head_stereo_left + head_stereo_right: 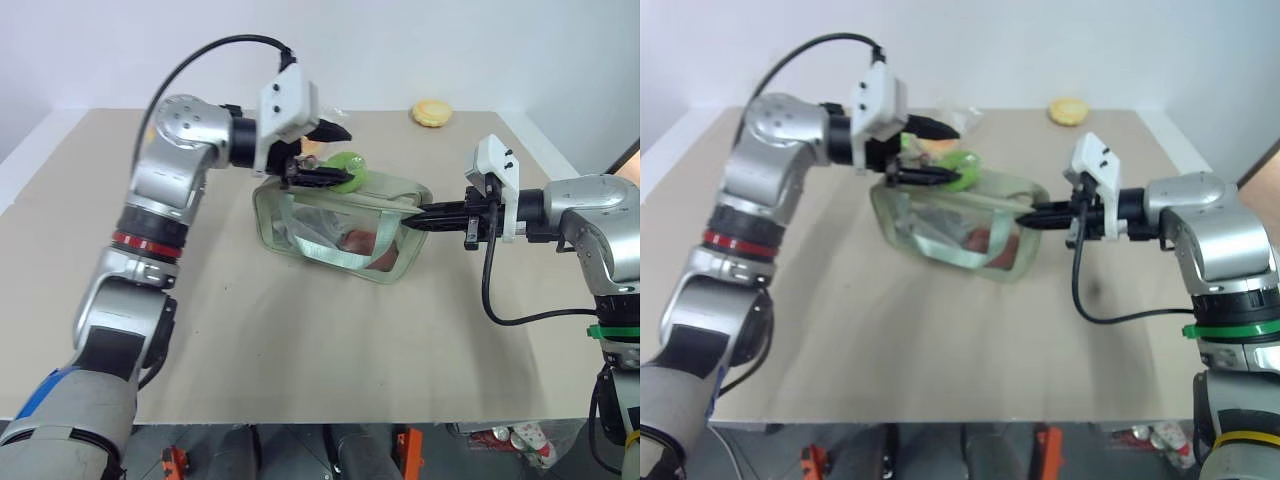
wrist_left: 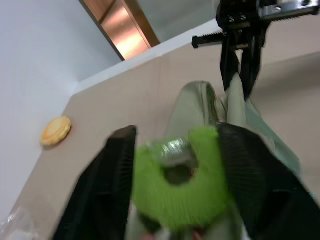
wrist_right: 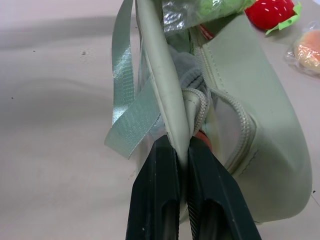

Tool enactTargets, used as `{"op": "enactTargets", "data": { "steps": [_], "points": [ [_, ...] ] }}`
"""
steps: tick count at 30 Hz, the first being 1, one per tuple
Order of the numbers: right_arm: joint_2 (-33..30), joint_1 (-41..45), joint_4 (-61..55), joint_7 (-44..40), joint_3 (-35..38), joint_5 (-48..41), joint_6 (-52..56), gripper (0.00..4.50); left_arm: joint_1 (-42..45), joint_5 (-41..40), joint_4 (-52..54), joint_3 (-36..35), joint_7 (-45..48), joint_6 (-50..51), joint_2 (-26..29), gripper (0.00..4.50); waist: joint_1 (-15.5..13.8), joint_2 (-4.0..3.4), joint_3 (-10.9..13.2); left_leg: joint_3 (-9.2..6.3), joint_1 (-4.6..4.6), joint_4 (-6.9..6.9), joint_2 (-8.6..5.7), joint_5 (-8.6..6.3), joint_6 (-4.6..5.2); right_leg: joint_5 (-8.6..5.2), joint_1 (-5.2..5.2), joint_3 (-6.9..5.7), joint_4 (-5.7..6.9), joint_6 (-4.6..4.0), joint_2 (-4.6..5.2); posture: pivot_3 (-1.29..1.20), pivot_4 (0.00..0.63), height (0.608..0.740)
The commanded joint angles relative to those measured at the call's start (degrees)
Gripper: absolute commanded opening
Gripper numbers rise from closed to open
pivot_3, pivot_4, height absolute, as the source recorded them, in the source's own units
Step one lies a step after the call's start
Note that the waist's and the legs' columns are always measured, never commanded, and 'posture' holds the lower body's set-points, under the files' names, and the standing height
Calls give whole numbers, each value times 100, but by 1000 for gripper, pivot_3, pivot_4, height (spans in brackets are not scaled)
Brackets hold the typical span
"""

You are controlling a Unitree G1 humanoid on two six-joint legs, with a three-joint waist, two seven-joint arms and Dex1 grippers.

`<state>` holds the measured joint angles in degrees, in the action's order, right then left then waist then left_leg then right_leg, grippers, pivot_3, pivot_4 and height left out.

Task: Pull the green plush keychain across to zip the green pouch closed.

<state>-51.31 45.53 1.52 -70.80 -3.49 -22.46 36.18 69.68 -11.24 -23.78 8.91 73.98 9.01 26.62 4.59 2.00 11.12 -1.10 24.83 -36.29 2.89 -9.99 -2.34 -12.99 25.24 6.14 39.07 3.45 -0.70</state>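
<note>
Pale sage-green fabric with a clear plastic window: the green pouch (image 1: 340, 225) lies near the middle of my beige table (image 1: 300, 350), its long side running across in front of me and green webbing straps (image 3: 131, 117) hanging over the window side. Through the window I see something red inside, too unclear to name. Bright lime plush: the green plush keychain (image 2: 182, 187), ring-shaped, sits at the pouch's top edge toward my left end. My left gripper (image 1: 325, 165) reaches across from the left with its two black fingers standing apart, one on either side of the keychain; in the left wrist view the plush lies between them, and whether the pads press it I cannot tell. My right gripper (image 3: 187, 165) comes in from the right, its fingers pinched together on the pouch's top edge at the right-hand end, by the zipper (image 3: 235, 115). At that end the zipper teeth curve apart. Red plush strawberry (image 3: 272, 12) with green leaves, lying on the table just beyond the pouch. Clear bag with an orange-pink item (image 3: 306, 50) beside it. Round yellow bun-like toy (image 1: 432, 113) near the table's far edge, well apart from the pouch.
</note>
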Motion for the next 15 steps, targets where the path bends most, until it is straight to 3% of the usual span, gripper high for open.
{"op": "enactTargets", "data": {
  "steps": [1,2,9,15],
  "points": [
    [16,217,-79,22,188,-59,-112,0,166,-206,283,-221,239,109,274,4251,-5,0,0,0,0,0,0,0,0,0,0,0,0,0,0,0,150,740],
    [30,222,-77,19,180,-56,-120,0,179,-235,297,-276,245,101,348,4471,-8,0,0,0,0,-1,0,0,0,0,-1,0,0,0,1,0,150,740],
    [99,162,-139,41,181,-56,-121,0,143,-1452,678,-1259,324,1563,958,4471,34,-3,2,1,0,-2,5,0,1,0,2,-1,2,0,-4,0,150,740],
    [109,117,-155,46,205,-74,-102,0,-819,-1750,814,-1398,701,2372,1858,4471,54,-10,0,0,-12,2,7,-1,1,-4,-6,-3,6,-4,-4,0,150,740]
  ]
}}
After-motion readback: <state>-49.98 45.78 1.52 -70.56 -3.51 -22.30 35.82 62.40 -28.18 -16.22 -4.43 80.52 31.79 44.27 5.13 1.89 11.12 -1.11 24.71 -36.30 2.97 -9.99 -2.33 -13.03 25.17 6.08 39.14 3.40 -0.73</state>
